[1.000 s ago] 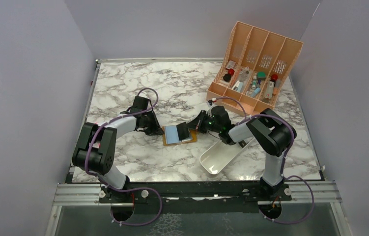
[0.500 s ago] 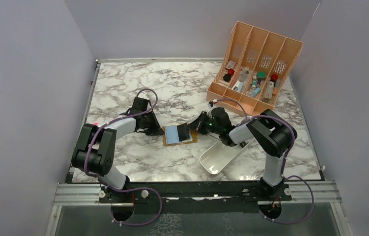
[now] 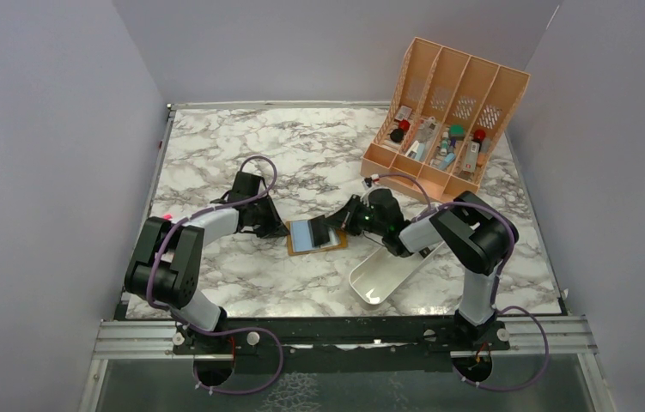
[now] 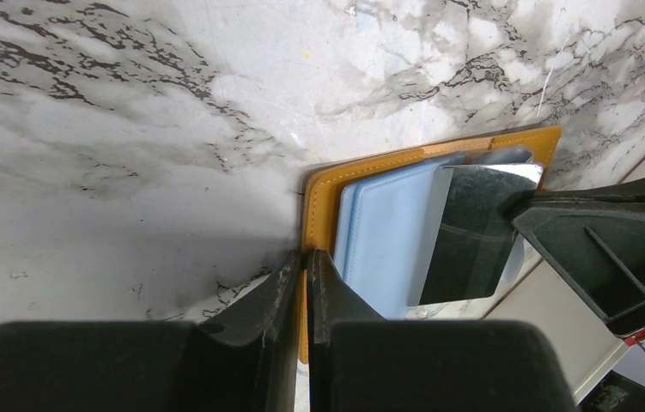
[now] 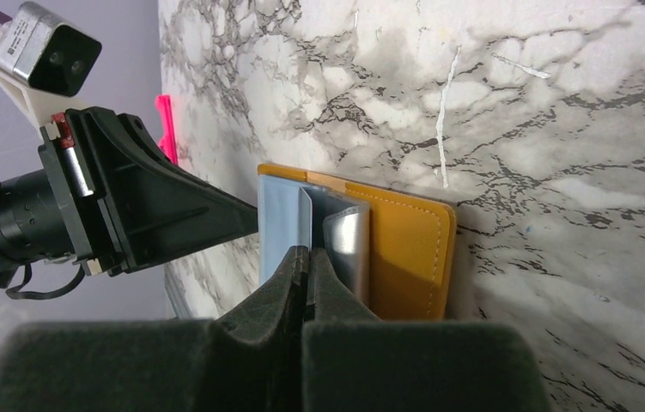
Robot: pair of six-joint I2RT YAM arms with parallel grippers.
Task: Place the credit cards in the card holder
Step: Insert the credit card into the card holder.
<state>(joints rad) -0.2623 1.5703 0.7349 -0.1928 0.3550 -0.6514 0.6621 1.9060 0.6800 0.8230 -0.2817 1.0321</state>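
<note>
The mustard-orange card holder lies open on the marble between both arms. My left gripper is shut on the holder's near stitched edge, which is pinched between its tips. A pale blue panel, a card as far as I can tell, lies flat inside. My right gripper is shut on a thin, shiny credit card held on edge over the open holder. In the left wrist view that card looks dark and mirror-like, tilted above the blue panel.
A white oblong tray lies just right of the holder, under the right forearm. The peach slotted organiser with small items stands at the back right. The left gripper's fingers point at the holder from the opposite side.
The holder and both gripper tips have barely moved. Both grips are unchanged.
</note>
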